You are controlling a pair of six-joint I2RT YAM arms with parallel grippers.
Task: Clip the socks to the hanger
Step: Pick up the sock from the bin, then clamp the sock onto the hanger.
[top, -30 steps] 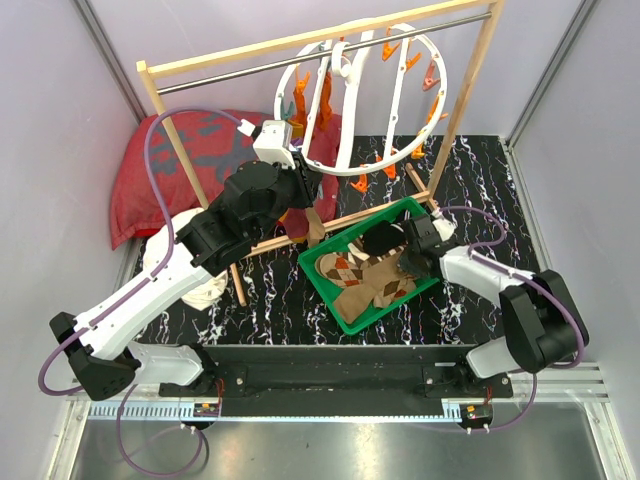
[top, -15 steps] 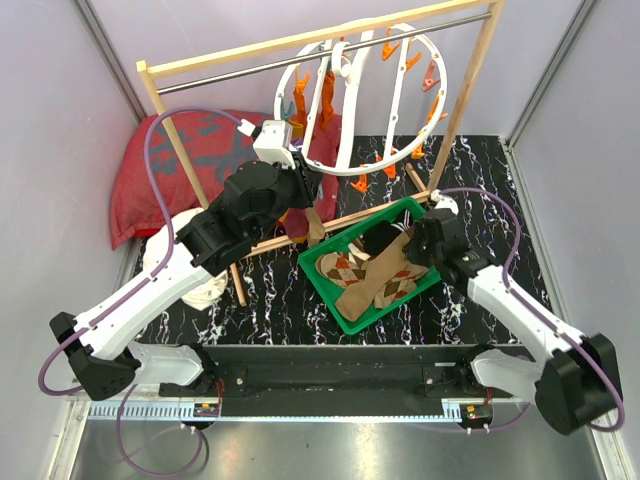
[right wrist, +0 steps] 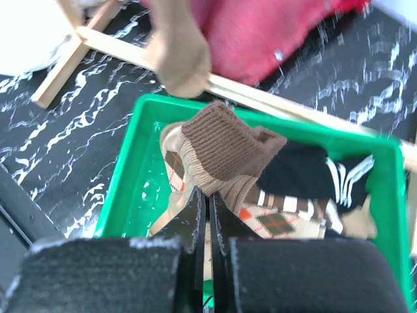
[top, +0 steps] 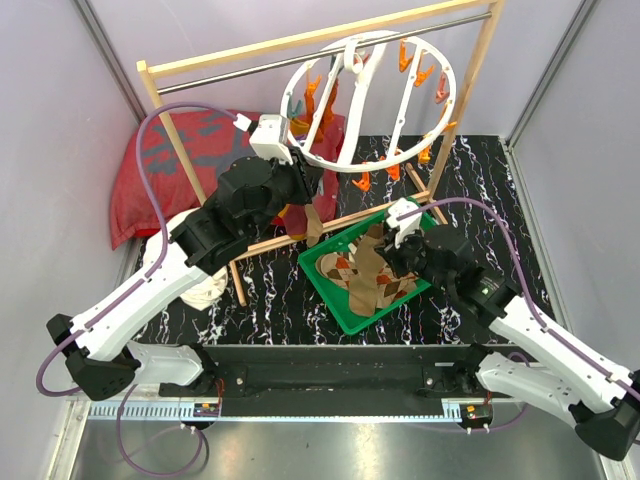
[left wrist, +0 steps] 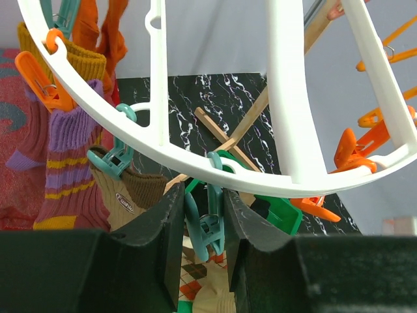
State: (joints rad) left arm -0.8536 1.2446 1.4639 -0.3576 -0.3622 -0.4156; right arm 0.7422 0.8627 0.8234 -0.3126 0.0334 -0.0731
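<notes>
Black marbled table (top: 480, 190), green tray (top: 322, 295) at centre, red cushion (top: 140, 190) and white cloth (top: 207, 290) left, wooden rack (top: 240, 285)

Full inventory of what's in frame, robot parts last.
hanger: one, white, hanging from the rack.
clips: many, orange and teal, around the hanger.
hung socks: at least three, purple, orange, brown, on the hanger.
bin: one, green, centre.
loose socks: several, argyle and black, in the bin.
rack: one, wood and metal, back.
cushion: one, red, back left.
cloth: one, white, left.
left gripper: shut on teal clip.
right gripper: shut on brown sock over bin.
</notes>
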